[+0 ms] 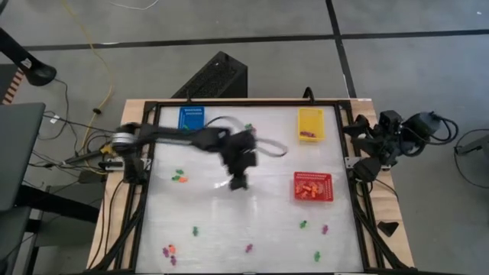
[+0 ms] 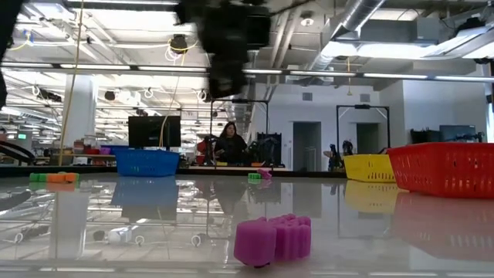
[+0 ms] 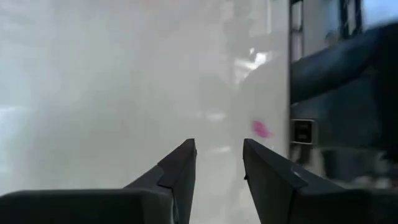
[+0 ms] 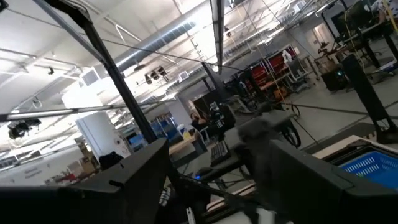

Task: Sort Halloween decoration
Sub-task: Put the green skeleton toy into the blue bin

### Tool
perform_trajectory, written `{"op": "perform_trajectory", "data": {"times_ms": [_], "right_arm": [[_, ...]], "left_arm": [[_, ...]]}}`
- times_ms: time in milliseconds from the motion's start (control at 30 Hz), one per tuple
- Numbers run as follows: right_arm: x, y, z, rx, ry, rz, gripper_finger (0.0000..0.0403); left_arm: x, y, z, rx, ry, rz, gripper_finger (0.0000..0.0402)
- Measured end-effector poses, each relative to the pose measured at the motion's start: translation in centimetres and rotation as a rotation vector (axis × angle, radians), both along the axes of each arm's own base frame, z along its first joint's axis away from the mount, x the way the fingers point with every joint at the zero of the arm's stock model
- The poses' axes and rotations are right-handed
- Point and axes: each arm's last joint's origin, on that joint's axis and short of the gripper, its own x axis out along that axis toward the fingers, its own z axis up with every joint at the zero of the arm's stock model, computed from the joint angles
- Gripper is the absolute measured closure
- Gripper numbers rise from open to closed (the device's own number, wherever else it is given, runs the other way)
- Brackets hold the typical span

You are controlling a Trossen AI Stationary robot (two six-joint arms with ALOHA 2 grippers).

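Your left gripper (image 1: 238, 183) hangs empty over mid-table, fingers apart—ready for a grab—while the decoration pieces (image 1: 179, 178) lie scattered beside and below it, some already in the red basket (image 1: 313, 187); the right gripper's (image 1: 365, 169) fingers are part open—it's parked off the table's edge.

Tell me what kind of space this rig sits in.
Likely a big open robotics lab or workshop: exposed ceiling ducts, a person at a bench with a monitor behind the table, more rigs and racks beyond.
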Motion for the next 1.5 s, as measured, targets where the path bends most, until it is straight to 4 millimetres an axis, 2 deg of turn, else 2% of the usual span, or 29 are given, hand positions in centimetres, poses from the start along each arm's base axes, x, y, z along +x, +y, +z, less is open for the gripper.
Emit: {"op": "perform_trajectory", "data": {"times_ms": [100, 200, 267, 333, 400, 667, 767, 933, 1100, 1500], "right_arm": [[0.1, 0.0, -0.2, -0.016, 0.022, -0.002, 0.0098], [0.1, 0.0, -0.5, -0.023, 0.050, -0.033, 0.0098], [0.2, -0.1, -0.6, -0.035, 0.066, -0.058, 0.0098], [0.1, -0.1, -0.6, -0.052, 0.067, -0.083, 0.0098], [0.1, -0.2, -0.6, -0.056, 0.071, -0.106, 0.0098], [0.1, -0.3, -0.6, -0.045, 0.082, -0.155, 0.0098], [0.1, -0.3, -0.6, -0.030, 0.080, -0.151, 0.0098], [0.1, -0.3, -0.6, -0.007, 0.076, -0.136, 0.0098], [0.1, -0.3, -0.6, -0.004, 0.075, -0.132, 0.0098], [0.1, -0.2, -0.5, 0.004, 0.060, -0.098, 0.0098]], "left_arm": [[-5.0, -3.2, -1.5, -0.046, 0.051, 0.211, 0.0280], [-10.0, -5.9, -0.9, -0.115, 0.099, 0.593, 0.0278], [-13.0, -7.6, -1.3, -0.150, 0.155, 0.813, 0.0278], [-14.9, -9.3, -2.0, -0.173, 0.204, 0.940, 0.0278], [-15.9, -10.8, -2.2, -0.207, 0.263, 0.992, 0.0278], [-15.7, -16.7, -5.4, -0.366, 0.432, 1.011, 0.0278], [-16.1, -18.5, -6.8, -0.357, 0.510, 1.010, 0.0278], [-16.6, -21.1, -7.5, -0.329, 0.612, 0.969, 0.0278], [-16.5, -21.4, -7.9, -0.293, 0.635, 0.974, 0.0278], [-16.4, -19.2, -8.7, -0.168, 0.660, 1.060, 0.0278]]}}
